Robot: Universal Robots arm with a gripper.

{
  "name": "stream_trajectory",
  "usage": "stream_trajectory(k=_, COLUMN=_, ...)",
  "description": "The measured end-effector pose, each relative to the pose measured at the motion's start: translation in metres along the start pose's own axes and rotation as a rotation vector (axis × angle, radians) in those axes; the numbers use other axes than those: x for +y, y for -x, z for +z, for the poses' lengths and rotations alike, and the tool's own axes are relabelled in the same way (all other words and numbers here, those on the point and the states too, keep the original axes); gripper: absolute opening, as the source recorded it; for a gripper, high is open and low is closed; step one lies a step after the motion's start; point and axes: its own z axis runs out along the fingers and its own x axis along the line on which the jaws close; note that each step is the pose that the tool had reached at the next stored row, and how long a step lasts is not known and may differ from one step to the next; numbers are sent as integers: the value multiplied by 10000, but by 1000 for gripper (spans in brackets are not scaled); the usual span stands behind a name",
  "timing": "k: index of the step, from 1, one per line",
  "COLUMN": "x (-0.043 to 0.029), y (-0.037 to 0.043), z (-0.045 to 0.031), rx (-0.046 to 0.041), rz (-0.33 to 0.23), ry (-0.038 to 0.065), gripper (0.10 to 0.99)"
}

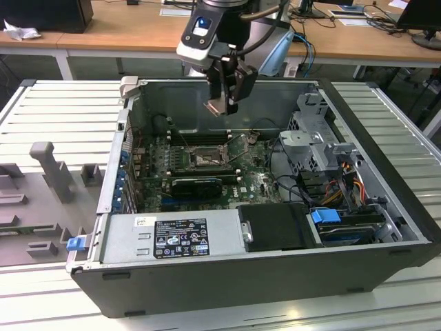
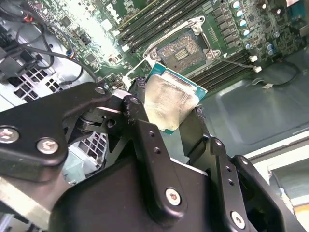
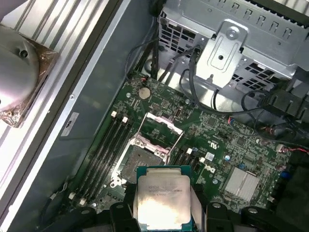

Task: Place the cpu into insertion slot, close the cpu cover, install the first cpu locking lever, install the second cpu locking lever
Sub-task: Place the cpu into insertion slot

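Observation:
My gripper (image 1: 222, 103) hangs above the open computer case, over its motherboard, shut on the cpu (image 1: 216, 106). Both wrist views show the cpu (image 2: 169, 99) (image 3: 161, 193) as a pale silvery square on a green base, clamped by its edges between the black fingers (image 2: 137, 106). Well below it, on the green motherboard (image 1: 255, 179), lies the insertion slot (image 1: 205, 158) (image 2: 186, 48) (image 3: 137, 162), open and bare. The cpu cover (image 3: 164, 122) stands tilted up on the drive cage side of the slot. Thin lever wires (image 1: 238, 141) stick up beside the socket.
Dark memory slots (image 3: 104, 150) run beside the socket. A metal drive cage (image 1: 317, 134) with bundled cables (image 1: 344, 179) fills the case on the exterior view's right. The power supply (image 1: 172, 238) lies along the front. A grey fixture (image 1: 52, 165) stands on the ribbed table at the left.

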Motion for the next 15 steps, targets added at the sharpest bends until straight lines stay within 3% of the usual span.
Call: stream_trajectory(k=15, x=0, y=0, z=5, rx=-174, rz=1797, ry=26, gripper=529)
